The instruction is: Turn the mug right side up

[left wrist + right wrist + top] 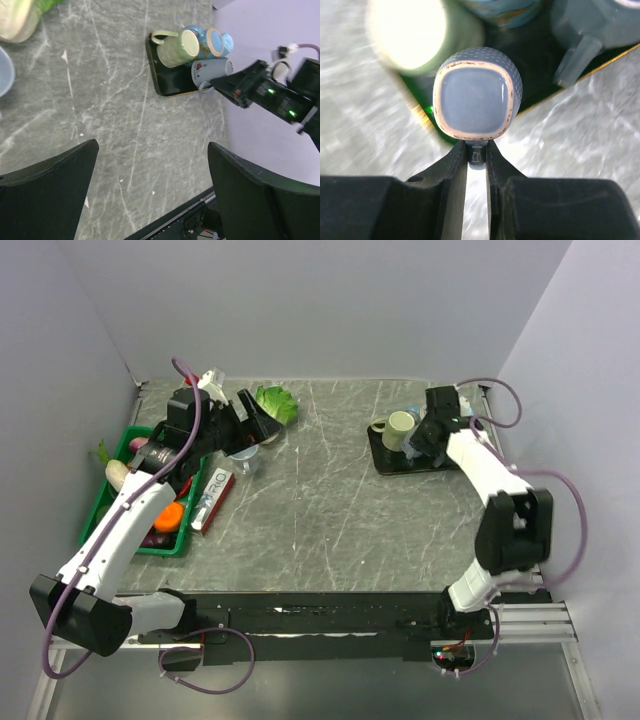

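A grey-blue mug (472, 100) with a dotted wall is held by its handle between my right gripper's (477, 150) fingers, over the near edge of a black tray (540, 75). One flat end with a beige ring faces the right wrist camera. In the left wrist view the mug (210, 71) is held sideways above the tray (157, 80), with my right gripper (216, 84) at its handle. From above, my right gripper (425, 435) covers it. My left gripper (262, 425) is open and empty, high over the table's left part; it also shows in the left wrist view (152, 150).
A pale green mug (400, 428) and a blue mug (212, 41) lie on the same tray. A green bin (110, 502) of vegetables, a red-and-white box (213, 500), a clear bowl (243, 455) and a lettuce (277, 402) are at the left.
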Controlling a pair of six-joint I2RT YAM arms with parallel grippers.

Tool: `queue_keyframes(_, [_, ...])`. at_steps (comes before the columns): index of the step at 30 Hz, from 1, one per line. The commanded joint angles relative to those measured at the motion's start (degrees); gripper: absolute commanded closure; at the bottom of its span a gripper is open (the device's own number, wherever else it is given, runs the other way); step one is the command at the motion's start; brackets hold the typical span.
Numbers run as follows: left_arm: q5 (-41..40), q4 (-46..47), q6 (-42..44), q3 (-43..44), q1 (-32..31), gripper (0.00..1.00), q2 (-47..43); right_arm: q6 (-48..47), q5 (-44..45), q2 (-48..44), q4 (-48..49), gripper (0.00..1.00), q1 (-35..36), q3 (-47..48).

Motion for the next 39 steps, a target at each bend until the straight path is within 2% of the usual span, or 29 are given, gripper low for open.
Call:
queue_keyframes(1, [4.45, 4.56, -2.65, -0.35, 0.23, 0.04, -0.85, 1.78, -7.9, -14.45, 4.65, 1.0, -0.18, -2.06])
queue_keyframes(5, [9.89, 8.96, -5.37, -1.14, 0.23, 0.04, -0.59, 3.27, -18.71, -23.33, 12.27, 1.0, -0.18, -6.01])
queue_keyframes(6, [13.12, 10.53, -5.9, -1.4, 0.23, 0.04, -0.41, 4.32, -23.95, -26.22, 13.78, 1.0, -0.09, -6.46])
queue_keyframes(9, [21.9, 19.49, -9.85, -3.68, 0.14, 0.04, -0.5, 6.77, -30.92, -31.93, 21.4, 1.0, 1.05, -9.27])
queue_keyframes(11, [25.01, 28.42, -13.53, -5.97, -0.3, 0.03, -0.76, 8.54, -33.13, -34.76, 26.17, 1.0, 1.93, -11.89])
queue_keyframes(14, [28.09, 35.14, -14.7, -7.03, -2.4, 0.03, -1.29, 14.15, -35.77, -39.24, 33.64, 1.0, 4.3, -14.01])
queue_keyframes(20, [27.13, 35.68, -11.09, -4.21, -8.03, 0.02, -0.94, 21.01, -37.98, -40.75, 45.51, 1.0, 11.94, -15.34])
queue_keyframes(29, [21.87, 54.75, -19.62, -12.12, -10.14, 0.01, -5.41, 27.7, -36.92, -37.86, 56.23, 1.0, 20.83, -15.69])
queue_keyframes(34, [20.54, 55.73, -19.35, -12.74, -11.28, 0.1, -6.73, 29.46, -35.17, -36.8, 58.62, 1.0, 23.64, -15.87])
queue_keyframes(39, [18.78, 55.37, -18.83, -13.09, -11.99, 0.27, -7.7, 28.68, -33.41, -35.65, 58.53, 1.0, 26.27, -15.43])
